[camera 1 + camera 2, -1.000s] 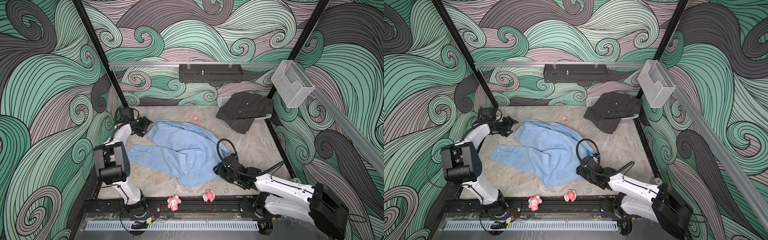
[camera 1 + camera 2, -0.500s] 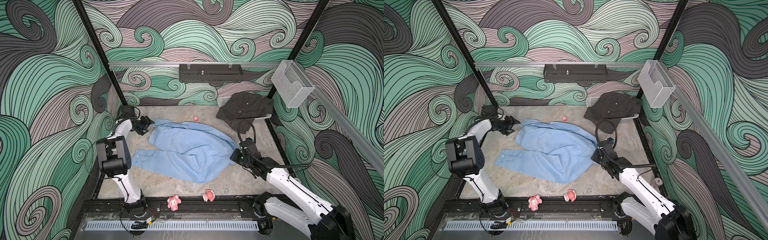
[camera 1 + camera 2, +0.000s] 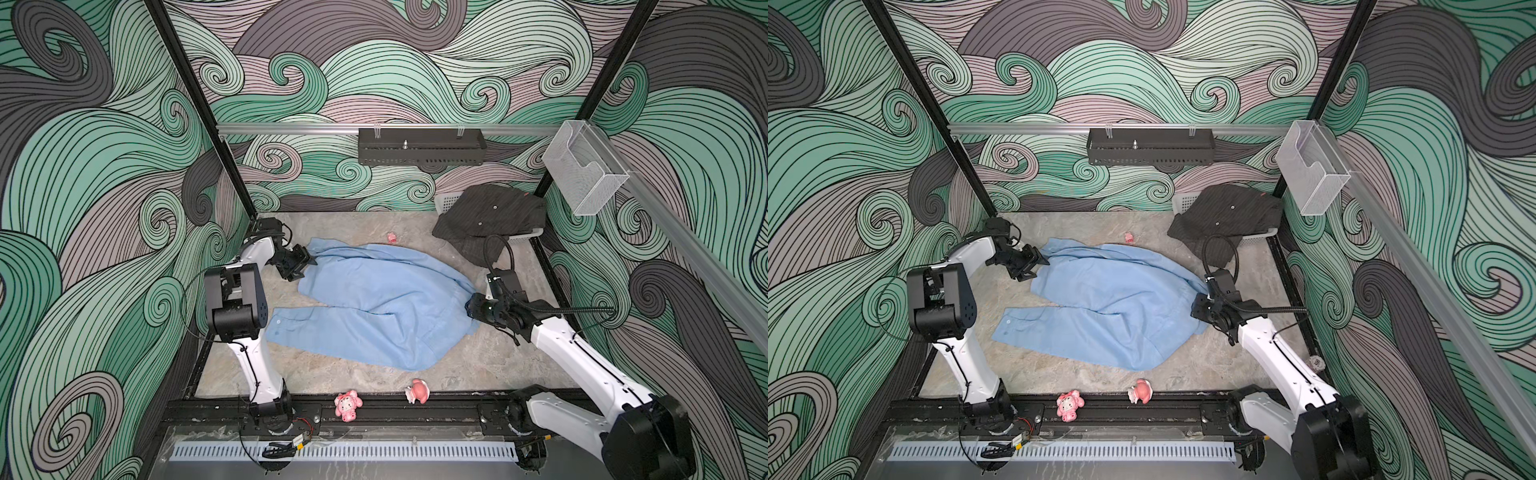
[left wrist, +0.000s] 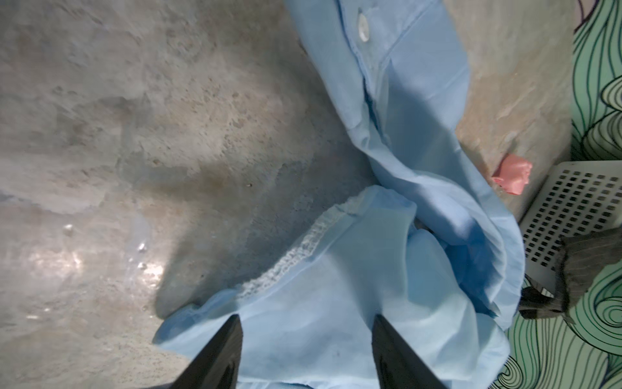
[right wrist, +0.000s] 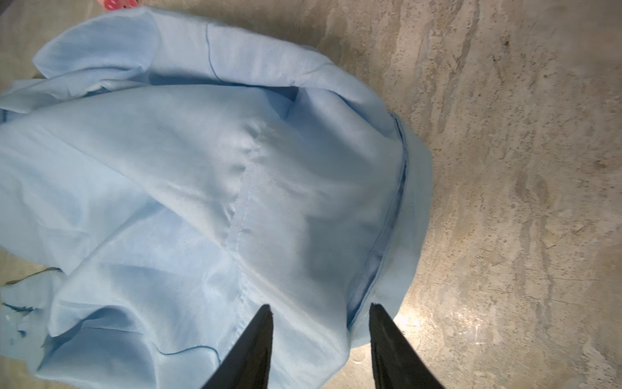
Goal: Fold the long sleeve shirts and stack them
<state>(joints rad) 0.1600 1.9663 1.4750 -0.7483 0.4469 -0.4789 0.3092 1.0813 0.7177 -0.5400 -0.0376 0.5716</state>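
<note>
We see the light blue shirt [image 3: 374, 307] spread rumpled and unfolded on the stone-patterned table [image 3: 478, 365], with a buttoned cuff at its near left end. The left gripper [image 3: 306, 262] sits at the shirt's far left corner. In the left wrist view its fingers [image 4: 222, 353] stand apart with blue cloth lying loose between them, so we call it released. The right gripper [image 3: 471, 308] is low at the shirt's right edge. In the right wrist view its fingers [image 5: 255, 347] are likewise spread, straddling a seam and the hem and gripping nothing.

Beyond the shirt's far right corner, the dark pinstriped shirt [image 3: 490, 212] lies heaped over a white perforated basket [image 3: 446, 201]. One part of it hangs down to the table, apart from the blue cloth. A small pink scrap [image 3: 391, 237] lies just past the shirt's far edge. On the shirt's near side rest a pink plush toy [image 3: 348, 405] and a pink-and-white figurine [image 3: 417, 390], both clear of the cloth.
</note>
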